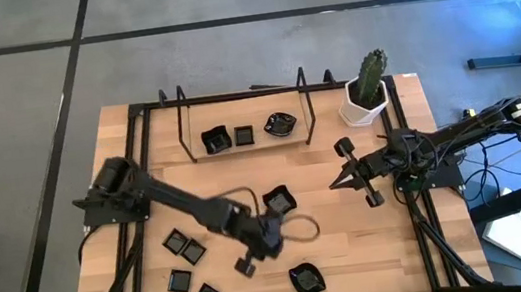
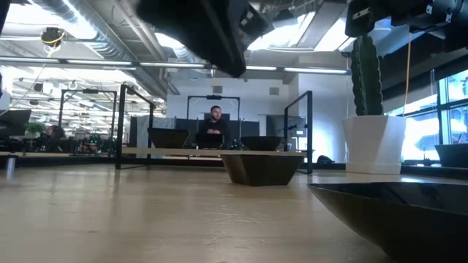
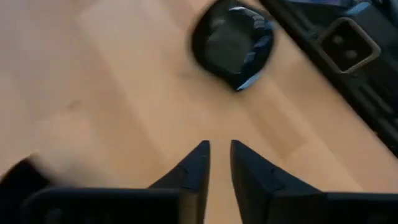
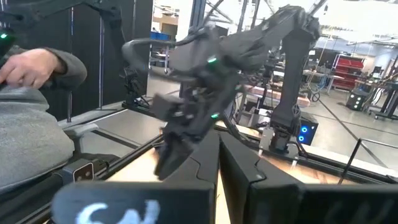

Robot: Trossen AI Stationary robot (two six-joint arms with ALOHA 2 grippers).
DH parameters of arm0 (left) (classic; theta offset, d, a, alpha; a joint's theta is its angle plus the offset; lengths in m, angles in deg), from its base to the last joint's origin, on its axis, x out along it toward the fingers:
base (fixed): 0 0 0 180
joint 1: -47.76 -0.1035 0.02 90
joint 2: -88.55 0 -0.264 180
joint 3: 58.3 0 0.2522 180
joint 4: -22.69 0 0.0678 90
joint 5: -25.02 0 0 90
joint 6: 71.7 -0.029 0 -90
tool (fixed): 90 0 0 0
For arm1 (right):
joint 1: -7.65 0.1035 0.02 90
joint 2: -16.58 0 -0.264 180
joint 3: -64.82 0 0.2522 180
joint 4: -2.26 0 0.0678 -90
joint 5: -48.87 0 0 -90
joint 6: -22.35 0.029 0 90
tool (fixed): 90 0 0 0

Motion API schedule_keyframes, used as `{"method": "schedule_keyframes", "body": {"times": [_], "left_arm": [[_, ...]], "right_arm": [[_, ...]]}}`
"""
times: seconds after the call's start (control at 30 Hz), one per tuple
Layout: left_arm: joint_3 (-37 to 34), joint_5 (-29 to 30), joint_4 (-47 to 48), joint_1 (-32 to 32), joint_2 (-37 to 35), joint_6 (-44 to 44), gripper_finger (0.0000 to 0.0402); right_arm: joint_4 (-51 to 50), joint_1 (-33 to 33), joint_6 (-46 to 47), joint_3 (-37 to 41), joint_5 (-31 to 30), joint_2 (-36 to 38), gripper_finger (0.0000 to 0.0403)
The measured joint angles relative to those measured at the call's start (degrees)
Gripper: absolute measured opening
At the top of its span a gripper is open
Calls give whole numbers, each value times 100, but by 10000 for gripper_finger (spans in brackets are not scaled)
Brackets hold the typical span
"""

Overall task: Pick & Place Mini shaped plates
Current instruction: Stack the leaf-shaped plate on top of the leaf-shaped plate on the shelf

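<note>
Wooden tabletop (image 1: 139,142) with a black frame round it, office floor behind. Taking the white cactus pot (image 1: 364,104) at the far right corner as the landmark: the left pincer (image 1: 248,265) hangs diagonally across from it, toward the near middle of the tabletop, fingers a small slit apart and nothing between them. Its wrist view shows a rounded wavy-edged plate (image 3: 233,42) lying on the wood just ahead of the tips, not touching. Four small square plates (image 1: 184,248) sit on the side of that pincer away from the pot, and one raised-rim plate (image 1: 279,201) lies on the side toward the pot. Three more plates (image 1: 244,135) line up along the far edge beside the pot. The right pincer (image 1: 354,169) waits near the pot, fingers pressed together, empty.
</note>
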Motion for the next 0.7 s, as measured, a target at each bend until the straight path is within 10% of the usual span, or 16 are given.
{"method": "schedule_keyframes", "body": {"times": [0.37, 0.7], "left_arm": [[565, 346, -1243, 643, 870, -976, 162], [982, 76, -1586, 625, 1637, -1123, 171]], "right_arm": [[21, -2, -2, -2, -15, 0, 16], [26, -4, 111, -2, -103, 0, 16]]}}
